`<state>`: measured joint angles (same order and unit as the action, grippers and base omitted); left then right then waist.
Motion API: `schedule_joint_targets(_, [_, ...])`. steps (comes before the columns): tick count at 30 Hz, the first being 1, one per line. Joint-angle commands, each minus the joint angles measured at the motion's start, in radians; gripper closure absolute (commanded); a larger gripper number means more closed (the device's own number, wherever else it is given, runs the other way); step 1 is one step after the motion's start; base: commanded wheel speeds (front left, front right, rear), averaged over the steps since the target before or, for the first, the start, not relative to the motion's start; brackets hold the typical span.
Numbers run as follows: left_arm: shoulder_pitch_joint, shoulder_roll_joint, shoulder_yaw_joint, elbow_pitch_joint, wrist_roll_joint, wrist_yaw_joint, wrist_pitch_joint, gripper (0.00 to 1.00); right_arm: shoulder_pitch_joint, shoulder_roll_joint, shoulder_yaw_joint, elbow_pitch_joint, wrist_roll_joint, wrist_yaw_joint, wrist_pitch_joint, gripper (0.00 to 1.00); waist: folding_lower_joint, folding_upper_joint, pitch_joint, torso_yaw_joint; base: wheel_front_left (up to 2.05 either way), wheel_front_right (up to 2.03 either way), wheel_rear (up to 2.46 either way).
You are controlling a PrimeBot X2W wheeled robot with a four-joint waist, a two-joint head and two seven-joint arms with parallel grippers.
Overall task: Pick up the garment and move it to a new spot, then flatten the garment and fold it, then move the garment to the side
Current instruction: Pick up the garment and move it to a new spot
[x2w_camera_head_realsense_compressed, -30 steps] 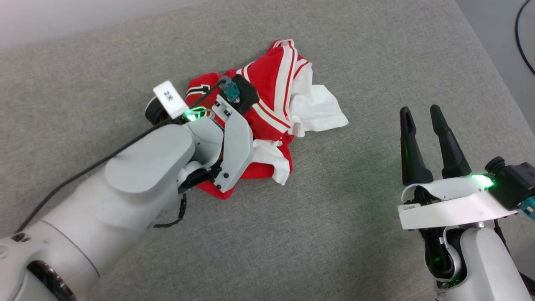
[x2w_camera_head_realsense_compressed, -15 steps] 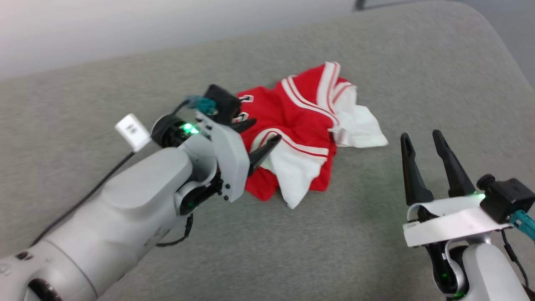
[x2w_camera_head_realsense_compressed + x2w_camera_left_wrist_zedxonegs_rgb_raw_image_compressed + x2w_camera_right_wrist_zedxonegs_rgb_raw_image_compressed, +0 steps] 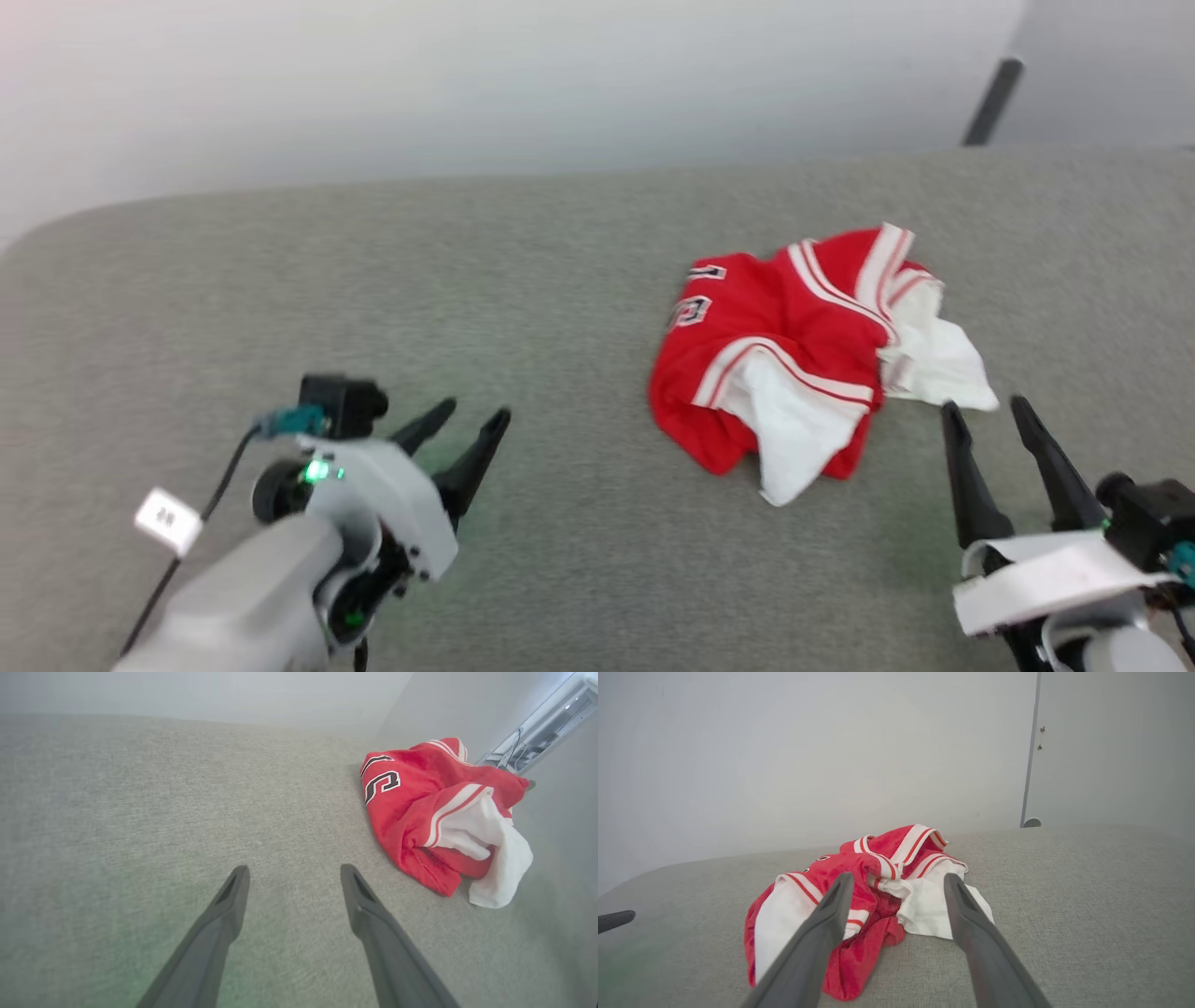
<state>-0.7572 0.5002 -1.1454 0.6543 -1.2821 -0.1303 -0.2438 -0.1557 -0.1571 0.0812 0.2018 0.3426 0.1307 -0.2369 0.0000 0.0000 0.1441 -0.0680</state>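
Garment [image 3: 794, 364], crumpled, on grey upholstered surface [image 3: 467, 280].
Toward the surface's right side, short of its far edge (number partly showing). Left gripper [image 3: 476, 409] spread, empty, well apart; right gripper [image 3: 982, 404] spread, empty, just beside it.

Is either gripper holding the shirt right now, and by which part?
Nothing is held. The left gripper is open over the grey surface, well apart from the shirt. The right gripper is open beside it, gripping no cloth.

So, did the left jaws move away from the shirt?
Yes. The left jaws were on the shirt; now they're open, well clear, to its left in the head view.
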Motion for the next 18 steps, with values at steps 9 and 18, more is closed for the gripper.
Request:
schedule_joint_targets(9, [0.233, 0.039, 0.252, -0.059, 0.093, 0.054, -0.020, 0.00, 0.113, -0.018, -0.069, -0.039, -0.019, 0.000, 0.040, 0.00, 0.0000, 0.0000, -0.110, 0.138, 0.00, 0.00, 0.00])
schedule_joint_targets(18, [0.504, 0.043, 0.598, -0.279, 0.349, 0.161, -0.020, 0.00, 0.169, -0.021, -0.125, -0.091, -0.029, 0.000, 0.069, 0.00, 0.0000, 0.0000, -0.136, 0.142, 0.00, 0.00, 0.00])
